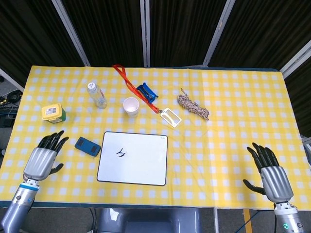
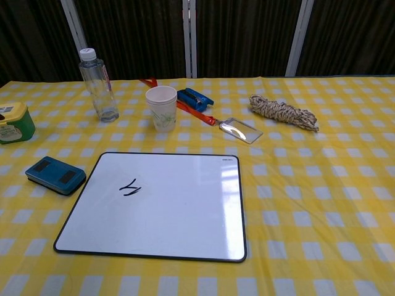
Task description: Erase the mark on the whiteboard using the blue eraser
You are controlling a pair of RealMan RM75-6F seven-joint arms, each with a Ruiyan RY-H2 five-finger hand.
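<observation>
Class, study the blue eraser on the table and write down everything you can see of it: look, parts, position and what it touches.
The blue eraser is a small, flat, rounded-corner block, blue-teal, with two darker rectangular patches on its top. It looks like plastic. It lies flat on the yellow checked tablecloth, turned at a slant, just left of the whiteboard, close to its edge but apart in the chest view. Nothing holds it; the left hand hovers to its left, not touching.
</observation>
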